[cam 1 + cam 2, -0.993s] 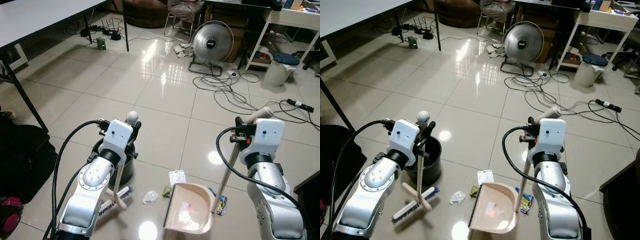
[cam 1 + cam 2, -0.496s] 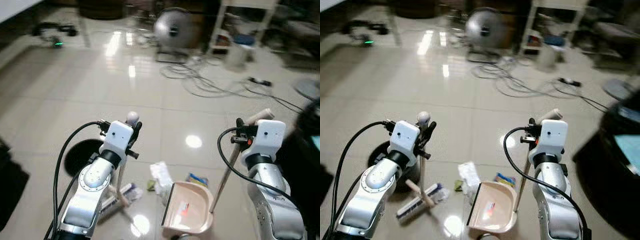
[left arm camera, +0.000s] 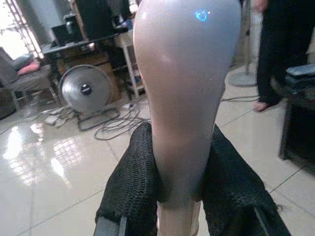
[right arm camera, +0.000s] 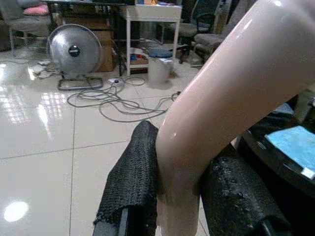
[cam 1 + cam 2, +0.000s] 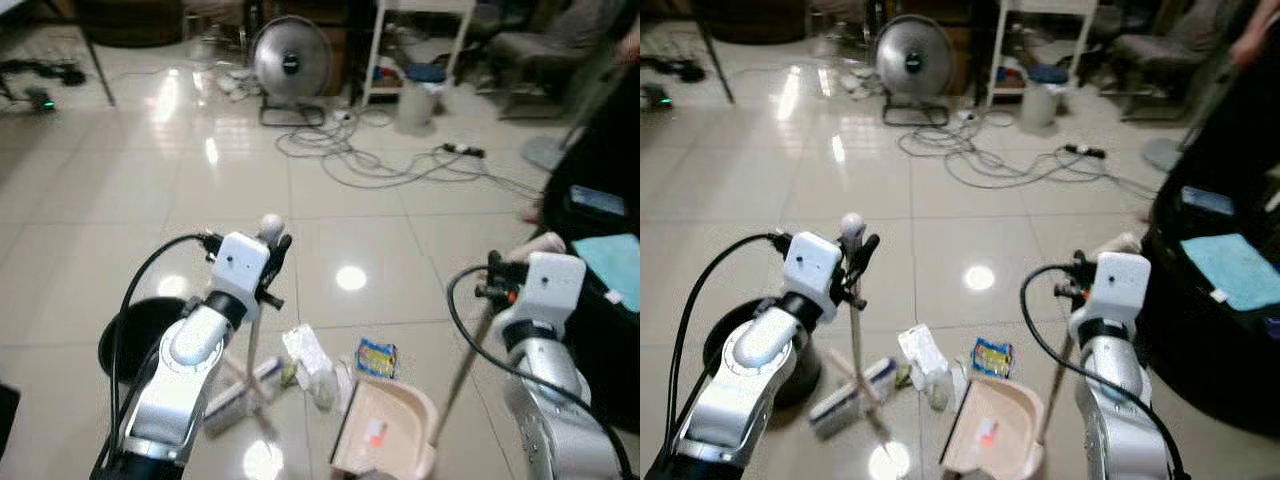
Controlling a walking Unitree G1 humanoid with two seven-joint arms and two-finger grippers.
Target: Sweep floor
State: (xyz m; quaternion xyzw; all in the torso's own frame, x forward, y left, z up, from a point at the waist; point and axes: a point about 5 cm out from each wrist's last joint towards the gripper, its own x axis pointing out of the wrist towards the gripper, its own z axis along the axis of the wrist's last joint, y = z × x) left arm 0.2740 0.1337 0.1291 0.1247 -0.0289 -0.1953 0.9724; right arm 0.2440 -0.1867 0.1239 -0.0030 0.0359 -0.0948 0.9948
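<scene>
From the left eye, the left gripper is shut tight on the thin pale broom stick with a round knob on top. The stick goes down to the long brush head with white and blue bristles, which lies on the shiny cream tile floor. Just beside the brush sits a little heap of trash: a crumpled white wrapper and a small blue and yellow packet. The pale pink plastic dustpan rests on the floor right next to the heap, with its open mouth facing it. A round black bin stands near the left arm.

From the right eye, the right gripper grips the top of the dustpan's long pale handle. A grey round fan and loose black cables lie far off across the floor.

In the left wrist view, two black padded fingers squeeze the stick just below the smooth knob from both sides.

In the right wrist view, the black fingers hug the bent pale handle in the same way.

What could go wrong: the packet lies apart from the pan's mouth, so a push that is too hard may send it past the pan. If the pan lifts off the floor, the trash could slide under it.
</scene>
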